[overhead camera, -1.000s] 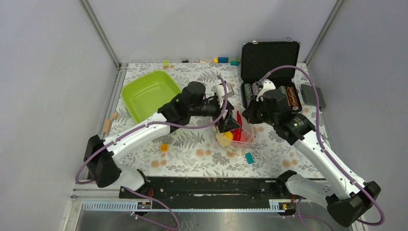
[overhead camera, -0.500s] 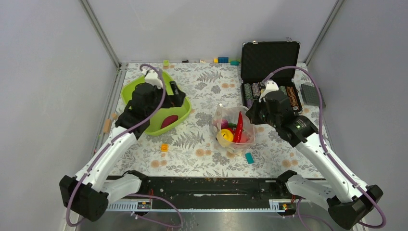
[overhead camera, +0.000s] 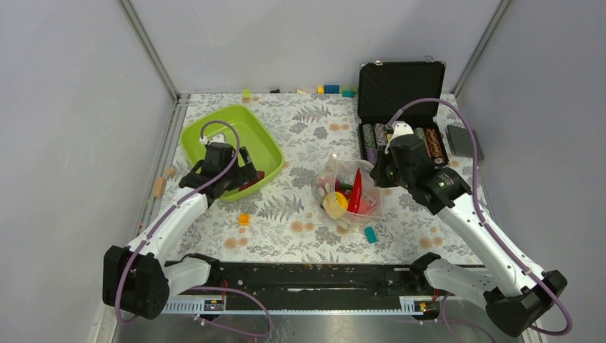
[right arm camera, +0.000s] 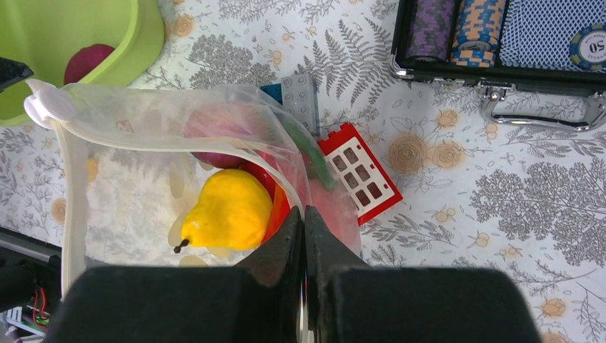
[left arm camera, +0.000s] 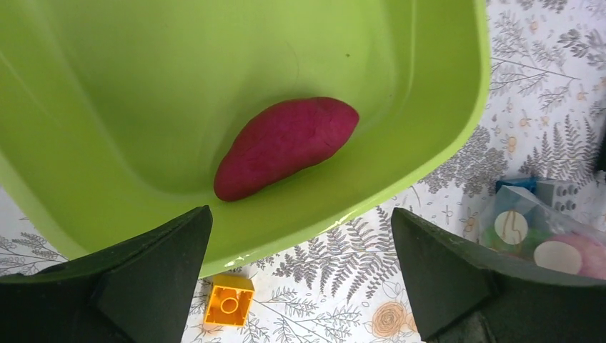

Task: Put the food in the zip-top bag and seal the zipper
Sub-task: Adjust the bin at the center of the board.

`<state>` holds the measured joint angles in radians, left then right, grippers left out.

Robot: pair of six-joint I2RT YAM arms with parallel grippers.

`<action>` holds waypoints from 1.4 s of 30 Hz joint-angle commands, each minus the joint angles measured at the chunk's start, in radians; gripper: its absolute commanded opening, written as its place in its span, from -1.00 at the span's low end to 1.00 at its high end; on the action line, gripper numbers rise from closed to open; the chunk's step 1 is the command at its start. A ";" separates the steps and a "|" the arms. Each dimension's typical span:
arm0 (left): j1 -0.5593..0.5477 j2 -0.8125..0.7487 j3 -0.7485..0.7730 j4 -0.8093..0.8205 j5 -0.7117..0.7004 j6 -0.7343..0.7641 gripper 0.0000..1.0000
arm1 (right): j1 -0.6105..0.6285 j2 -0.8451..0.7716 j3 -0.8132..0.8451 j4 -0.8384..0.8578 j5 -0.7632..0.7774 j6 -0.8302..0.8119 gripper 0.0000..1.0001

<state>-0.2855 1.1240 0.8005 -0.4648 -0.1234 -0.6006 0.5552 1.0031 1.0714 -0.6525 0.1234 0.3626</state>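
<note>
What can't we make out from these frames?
- Top view: dark red piece in the green tub, mostly covered by the left jaws.
- Left wrist: zip-top bag, cut off by the right edge and one jaw.
- Right wrist: where the zipper is pinched, hidden by the shut right jaws.
- Right wrist: what lies beneath the yellow fruit, blurred by plastic.
</note>
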 commanded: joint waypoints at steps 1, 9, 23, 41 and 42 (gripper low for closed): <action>0.007 0.031 -0.030 0.065 0.045 -0.044 0.98 | -0.008 0.043 0.065 -0.051 0.023 -0.006 -1.00; -0.001 0.207 -0.103 0.459 0.626 -0.013 0.97 | -0.011 0.044 0.049 -0.042 -0.006 0.016 -1.00; -0.203 0.617 0.371 0.579 0.352 -0.036 0.98 | -0.018 0.000 0.025 -0.042 0.017 0.018 -1.00; -0.039 0.672 0.703 -0.072 0.567 0.962 0.98 | -0.032 0.038 0.039 -0.026 0.030 -0.007 -1.00; -0.039 0.682 0.741 -0.138 0.545 1.066 0.97 | -0.033 0.039 0.042 -0.027 0.027 -0.013 -1.00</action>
<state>-0.3107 1.8576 1.4227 -0.3325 0.3172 -0.0273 0.5346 1.0283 1.0981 -0.6910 0.1234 0.3698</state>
